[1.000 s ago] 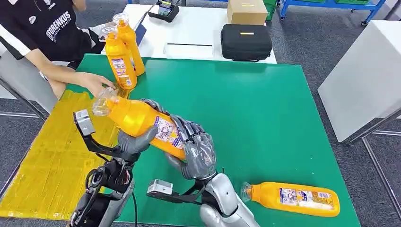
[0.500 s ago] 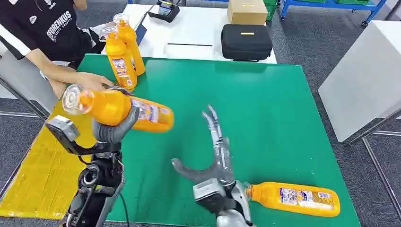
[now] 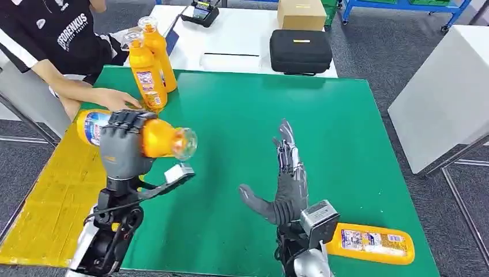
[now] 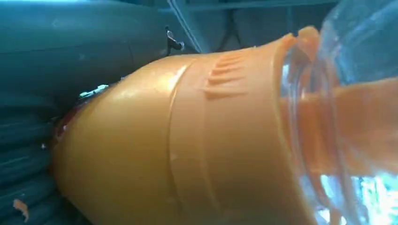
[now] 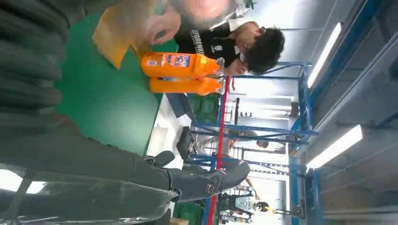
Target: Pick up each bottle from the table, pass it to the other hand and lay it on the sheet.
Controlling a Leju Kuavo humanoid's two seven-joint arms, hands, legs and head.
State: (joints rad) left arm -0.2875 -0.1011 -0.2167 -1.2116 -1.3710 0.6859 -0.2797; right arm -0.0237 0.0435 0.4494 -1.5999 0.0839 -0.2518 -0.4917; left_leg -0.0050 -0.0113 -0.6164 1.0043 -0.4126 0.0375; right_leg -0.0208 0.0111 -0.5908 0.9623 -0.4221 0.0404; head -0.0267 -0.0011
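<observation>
My left hand (image 3: 122, 145) grips an orange bottle (image 3: 151, 137) held level above the left side of the green table (image 3: 323, 121), its clear cap pointing right and its base over the yellow sheet (image 3: 55, 190). The left wrist view shows that bottle's (image 4: 187, 140) orange shoulder and clear cap up close. My right hand (image 3: 284, 187) stands open over the table's middle front, fingers spread upward and holding nothing. Another orange bottle (image 3: 372, 243) lies on its side at the front right, behind that wrist. Two upright orange bottles (image 3: 147, 63) stand at the table's far left; the right wrist view shows them (image 5: 180, 72) too.
A person (image 3: 52, 40) sits at the far left with a hand (image 3: 118, 99) resting on the table beside the upright bottles. Behind the green table is a white table with a black case (image 3: 300, 51), a cardboard box (image 3: 301, 12) and a small device (image 3: 200, 11). A white block (image 3: 444, 86) stands right.
My right hand moved away from the bottle, up and to the right, staying open. My left hand carried the bottle left and turned it, so its cap now points right and its base left.
</observation>
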